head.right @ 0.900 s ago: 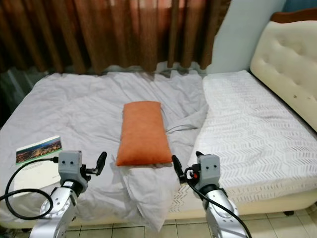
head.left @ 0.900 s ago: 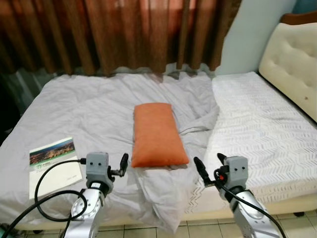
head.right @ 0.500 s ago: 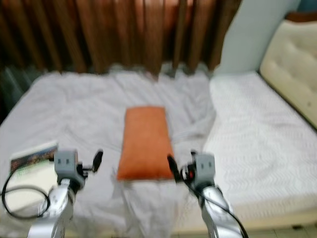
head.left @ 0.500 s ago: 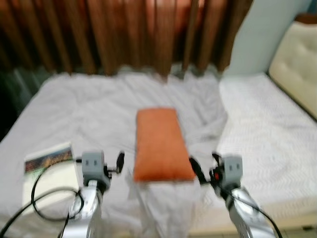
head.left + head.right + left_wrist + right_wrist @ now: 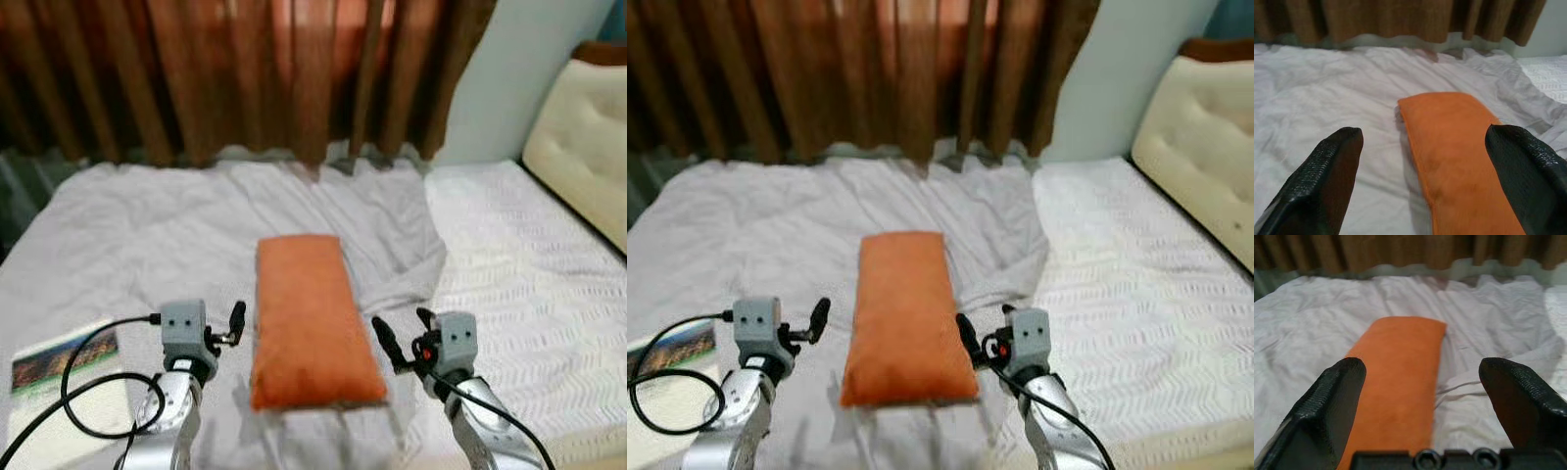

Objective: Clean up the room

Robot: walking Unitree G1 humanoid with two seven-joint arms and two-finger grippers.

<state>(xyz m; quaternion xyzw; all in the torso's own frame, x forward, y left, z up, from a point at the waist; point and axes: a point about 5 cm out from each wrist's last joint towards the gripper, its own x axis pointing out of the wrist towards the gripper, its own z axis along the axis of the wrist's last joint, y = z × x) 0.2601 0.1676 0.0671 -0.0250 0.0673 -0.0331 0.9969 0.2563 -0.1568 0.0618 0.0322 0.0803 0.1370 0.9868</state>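
Item: orange pillow, laid lengthwise mid-bed on the rumpled grey sheet. Left claw and right claw are held either side of its near end, fingers apart, apparently not touching. Step judged: approach. Next: closing in on both sides for a lift.

Both silver arms reach forward from the near edge, raised to about the same height. The left end effector sits at near left, its two black fingers spread wide and holding nothing. The right end effector sits at near right, its fingers likewise spread wide apart.
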